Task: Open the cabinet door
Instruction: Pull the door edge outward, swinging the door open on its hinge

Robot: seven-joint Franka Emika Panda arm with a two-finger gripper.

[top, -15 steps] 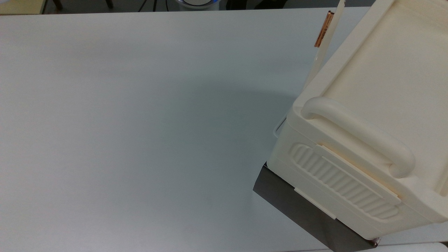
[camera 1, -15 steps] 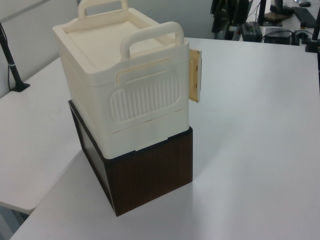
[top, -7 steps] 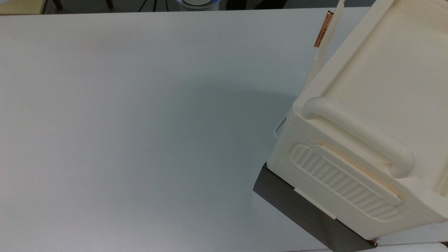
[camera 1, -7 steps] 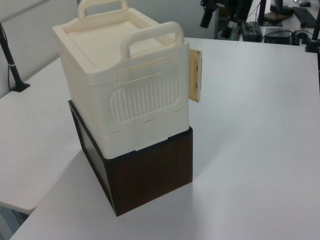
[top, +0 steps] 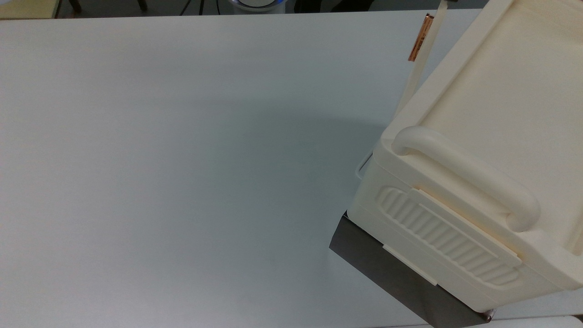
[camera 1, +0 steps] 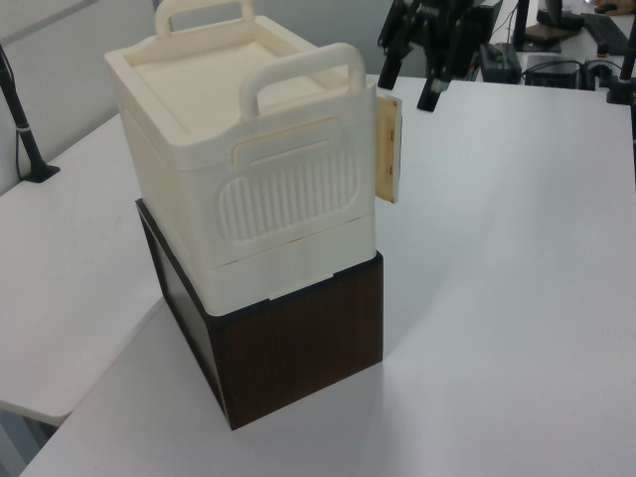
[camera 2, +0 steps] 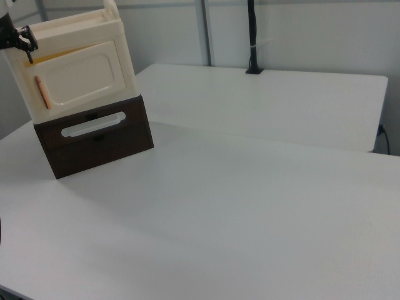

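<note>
The gripper [camera 1: 407, 81] hangs in the air above the table [top: 182, 159], just past the free edge of the cabinet door [camera 1: 390, 149] and a little higher than its top corner. Its two dark fingers [camera 1: 429, 95] look spread well apart, with nothing between them. In the right view the gripper [camera 2: 25, 40] sits at the door's upper corner on the handle side, close to it; whether it touches cannot be told.

The door [camera 2: 78, 81] stands ajar rather than shut. In the top view it shows edge-on as a thin strip angled away from the cabinet [top: 483, 136], hinged at the corner near the ribbed side. The small copper handle [top: 420, 38] sits upright near the free edge, lower than the gripper in the right view.

The cabinet [camera 1: 238, 169] rests on a dark brown base [camera 1: 298, 343] that stands near the table's edge on the left view's left, its door side facing across the open table.

This looks like the approach step. The door is only partly open, so the task seems unfinished. The next move likely calls for bringing the fingers down to handle height, closing around the bar or hooking behind the free edge, then swinging in an arc about the hinge rather than pulling straight.
</note>
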